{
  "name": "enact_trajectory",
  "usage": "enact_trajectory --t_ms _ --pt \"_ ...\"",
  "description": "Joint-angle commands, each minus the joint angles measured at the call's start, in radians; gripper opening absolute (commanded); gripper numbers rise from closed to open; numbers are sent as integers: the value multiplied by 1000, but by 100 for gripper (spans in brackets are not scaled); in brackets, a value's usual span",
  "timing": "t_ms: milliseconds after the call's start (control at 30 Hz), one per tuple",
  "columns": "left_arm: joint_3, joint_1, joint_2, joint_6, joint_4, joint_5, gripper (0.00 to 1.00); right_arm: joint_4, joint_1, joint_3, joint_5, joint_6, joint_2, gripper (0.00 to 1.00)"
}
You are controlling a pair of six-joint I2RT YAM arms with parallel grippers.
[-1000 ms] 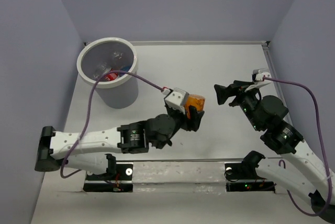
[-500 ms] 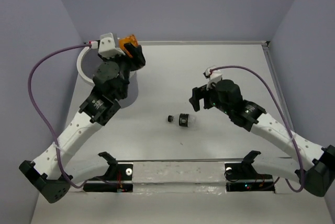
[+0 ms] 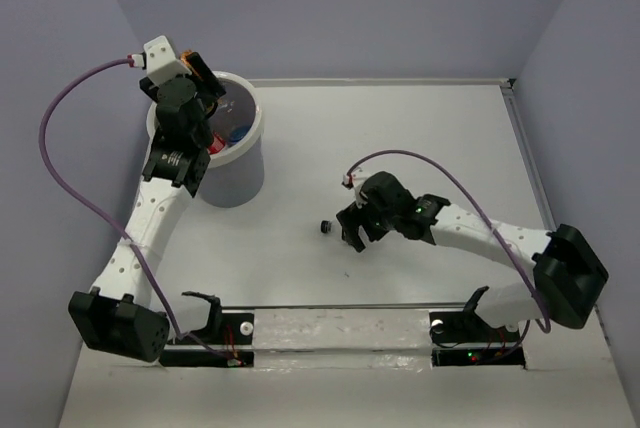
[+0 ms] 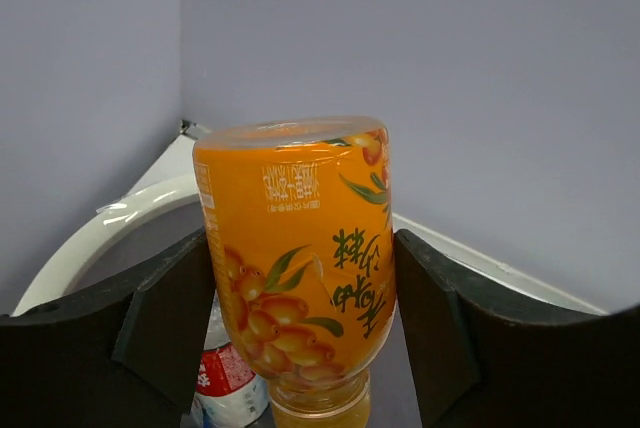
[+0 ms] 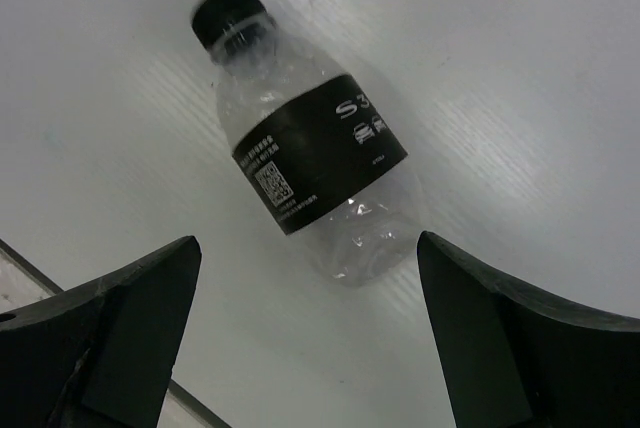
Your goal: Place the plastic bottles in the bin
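Note:
My left gripper (image 3: pixel 203 81) is over the far left rim of the white bin (image 3: pixel 236 180). It is opening to let go of an orange bottle (image 4: pixel 298 248), cap-down above the bin's grey inside. The bin's rim (image 4: pixel 95 240) curves below it, and a red-labelled bottle (image 4: pixel 228 380) lies inside. Red and blue bottle parts (image 3: pixel 215 144) show in the bin from above. A black-labelled clear bottle (image 5: pixel 308 152) lies on its side on the table. My right gripper (image 5: pixel 310 338) is open just above it, a finger on each side, not touching. From above only the bottle's black cap (image 3: pixel 326 226) shows beside the right gripper (image 3: pixel 352 229).
The white table is walled by grey panels at the back and sides. A raised strip (image 3: pixel 520 138) runs along its right edge. The arm bases and mounting plates (image 3: pixel 340 333) sit along the near edge.
My left gripper has swung left and back from over the table right of the bin to over its back left rim, and is letting go of the orange bottle. My right gripper has moved down and left onto the black-labelled bottle.

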Motion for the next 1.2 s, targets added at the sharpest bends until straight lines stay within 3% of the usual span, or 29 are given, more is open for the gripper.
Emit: enact_trajectory --t_ms 0,33,67,333,600,733,967,1067,1167 --pt "1 53 19 -14 38 36 89 -17 35 83 16 -65 92 95" --pt "4 55 15 -16 32 53 97 -19 35 92 18 -76 103 95" --pt "5 55 8 -16 32 70 99 -20 35 100 26 -85 116 95" --pt "-29 53 -134 -82 23 283 99 -63 62 178 60 -168 238 97" --pt "-124 53 -317 -114 -31 460 99 -74 93 264 -159 -295 346 97" --pt "-230 53 -404 -123 -32 527 99 -92 93 313 -172 -309 414 97" --pt "-328 52 -498 -129 -48 575 99 -79 93 294 -103 -161 270 98" --pt "-339 53 -516 -122 -49 593 99 -31 122 231 -189 -193 163 98" --pt "-344 53 -532 -121 -48 598 99 -97 122 293 -90 -217 161 98"
